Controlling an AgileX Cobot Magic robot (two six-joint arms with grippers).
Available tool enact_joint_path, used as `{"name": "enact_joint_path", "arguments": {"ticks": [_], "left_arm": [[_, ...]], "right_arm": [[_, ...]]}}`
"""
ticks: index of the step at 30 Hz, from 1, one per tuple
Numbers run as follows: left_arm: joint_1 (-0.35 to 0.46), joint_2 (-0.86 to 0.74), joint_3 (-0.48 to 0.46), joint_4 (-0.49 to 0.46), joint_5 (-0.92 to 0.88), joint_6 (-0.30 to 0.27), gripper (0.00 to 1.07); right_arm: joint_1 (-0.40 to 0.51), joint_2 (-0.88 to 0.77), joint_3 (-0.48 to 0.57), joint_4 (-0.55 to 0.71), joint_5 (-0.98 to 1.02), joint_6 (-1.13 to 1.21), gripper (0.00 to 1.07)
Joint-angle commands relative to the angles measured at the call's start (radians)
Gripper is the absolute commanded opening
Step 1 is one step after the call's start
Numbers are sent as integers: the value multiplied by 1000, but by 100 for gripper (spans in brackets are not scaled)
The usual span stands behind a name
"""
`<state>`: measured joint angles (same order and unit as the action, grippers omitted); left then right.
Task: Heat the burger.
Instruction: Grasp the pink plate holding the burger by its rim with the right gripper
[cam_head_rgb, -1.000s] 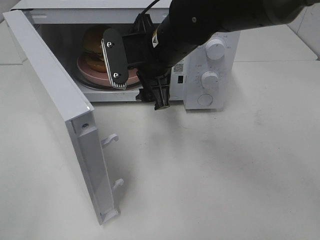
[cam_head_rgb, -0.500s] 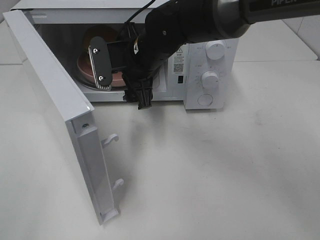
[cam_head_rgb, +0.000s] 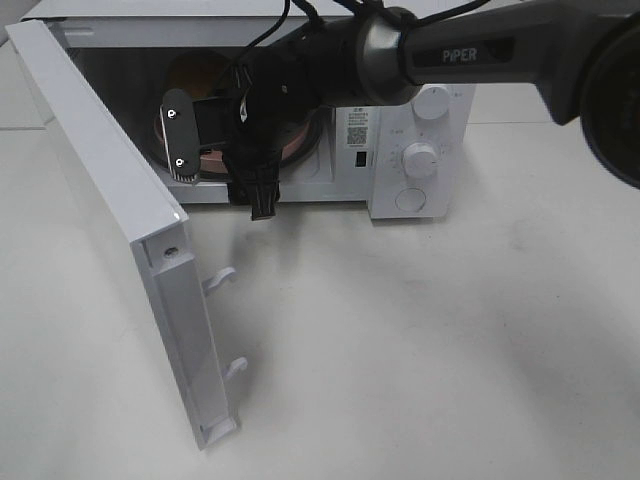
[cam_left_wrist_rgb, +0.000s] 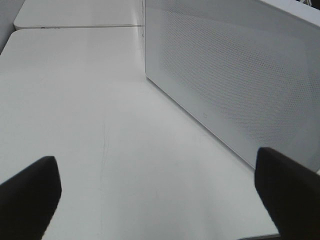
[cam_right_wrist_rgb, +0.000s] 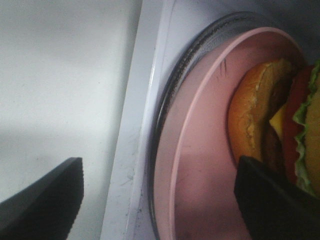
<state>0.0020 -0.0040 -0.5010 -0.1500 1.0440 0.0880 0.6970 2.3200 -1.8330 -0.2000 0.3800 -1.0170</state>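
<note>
The burger (cam_right_wrist_rgb: 260, 125) lies on its side on a round pink plate (cam_right_wrist_rgb: 200, 165) inside the open microwave (cam_head_rgb: 395, 205). In the high view only its brown bun (cam_head_rgb: 200, 72) shows, behind my right arm. My right gripper (cam_head_rgb: 220, 165) hangs open at the oven's mouth. One finger (cam_head_rgb: 178, 135) is at the plate's left and the other finger (cam_head_rgb: 262, 197) is over the front sill. In the right wrist view the fingers (cam_right_wrist_rgb: 45, 200) straddle the plate's rim without touching it. My left gripper (cam_left_wrist_rgb: 160, 200) is open over bare table, and the high view does not show it.
The microwave door (cam_head_rgb: 110, 190) stands swung open to the left, with its latch hooks (cam_head_rgb: 222, 278) pointing out. Its perforated outer face (cam_left_wrist_rgb: 235, 75) shows in the upper right of the left wrist view. Two knobs (cam_head_rgb: 420, 158) sit on the control panel at the right. A glass turntable (cam_right_wrist_rgb: 165, 115) lies under the plate.
My right gripper has swept left across the oven's mouth and more of the arm has come into view. The burger, plate and door have not moved.
</note>
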Motion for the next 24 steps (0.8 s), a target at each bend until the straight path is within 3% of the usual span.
{"name": "enact_joint_path", "arguments": {"ticks": [1, 8, 13, 22, 24], "left_arm": [[5, -21, 3, -1, -8, 1, 101], [5, -21, 3, -1, -8, 1, 101], [5, -21, 3, -1, -8, 1, 101], [5, -21, 3, -1, -8, 1, 101], [5, -21, 3, -1, -8, 1, 101]], "right_arm": [[1, 25, -50, -10, 32, 39, 78], [-12, 108, -211, -22, 108, 61, 76], [-23, 140, -271, -22, 121, 62, 76], [-43, 172, -277, -15, 124, 62, 75], [-46, 175, -277, -13, 117, 62, 66]]}}
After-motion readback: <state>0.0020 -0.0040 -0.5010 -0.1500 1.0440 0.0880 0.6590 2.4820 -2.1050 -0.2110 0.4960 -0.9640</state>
